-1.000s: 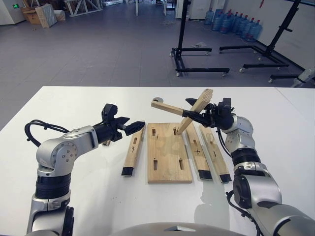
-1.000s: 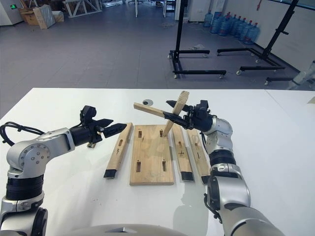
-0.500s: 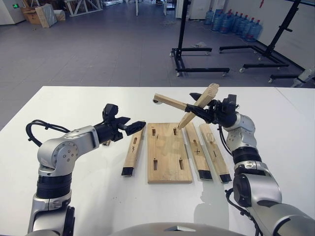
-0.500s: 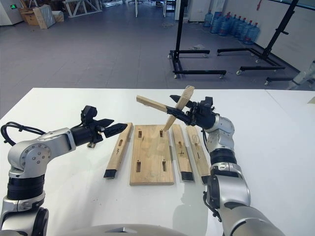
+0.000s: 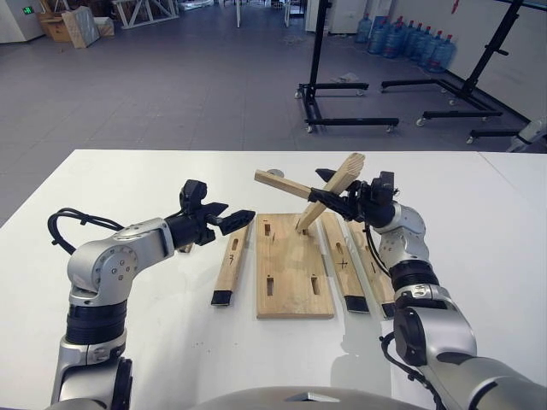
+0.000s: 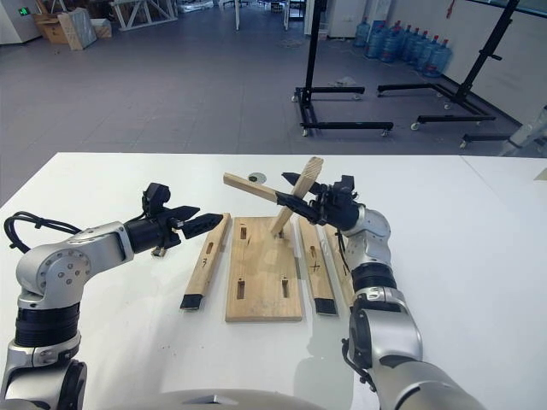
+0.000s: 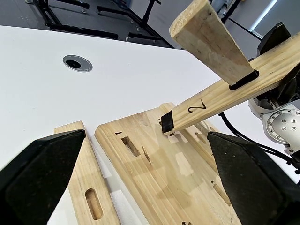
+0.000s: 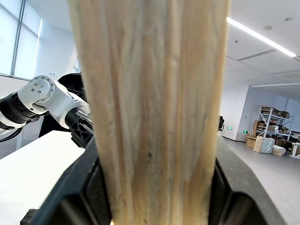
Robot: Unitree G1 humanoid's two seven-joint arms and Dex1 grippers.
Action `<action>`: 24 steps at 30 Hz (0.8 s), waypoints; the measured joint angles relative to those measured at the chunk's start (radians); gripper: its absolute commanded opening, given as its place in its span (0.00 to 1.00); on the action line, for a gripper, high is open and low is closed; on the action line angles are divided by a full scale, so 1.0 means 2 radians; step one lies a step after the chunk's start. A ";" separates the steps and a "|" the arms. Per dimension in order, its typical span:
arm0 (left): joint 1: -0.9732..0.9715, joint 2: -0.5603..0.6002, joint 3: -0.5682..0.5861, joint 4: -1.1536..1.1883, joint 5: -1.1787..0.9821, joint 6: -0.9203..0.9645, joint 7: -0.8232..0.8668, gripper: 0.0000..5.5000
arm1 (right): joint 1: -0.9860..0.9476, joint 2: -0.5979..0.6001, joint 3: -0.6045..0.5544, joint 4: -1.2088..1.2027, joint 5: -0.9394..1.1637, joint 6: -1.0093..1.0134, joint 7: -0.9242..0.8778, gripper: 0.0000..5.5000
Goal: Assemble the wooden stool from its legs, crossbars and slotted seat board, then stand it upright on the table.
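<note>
We find the right gripper clenched on a pale wooden leg-and-crossbar piece, tilted, its black-tipped lower end by the far right slot of the flat slotted wooden seat board. The left gripper, fingers spread, hangs over the loose pale wooden leg lying left of the board.

Setting: large open workshop or lab hall. Grey tiled floor, black wheeled stands, blue water bottles, cardboard boxes at far side. White surface in foreground. Ceiling strip light.
</note>
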 measured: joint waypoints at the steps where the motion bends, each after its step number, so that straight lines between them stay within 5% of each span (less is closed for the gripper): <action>1: 0.000 -0.001 0.000 0.000 0.000 0.000 0.000 0.87 | 0.000 -0.003 0.000 0.000 0.000 0.000 0.001 0.38; 24: 0.006 -0.010 0.000 -0.009 0.000 -0.001 0.005 0.87 | 0.012 -0.019 0.012 -0.010 0.001 0.011 0.012 0.38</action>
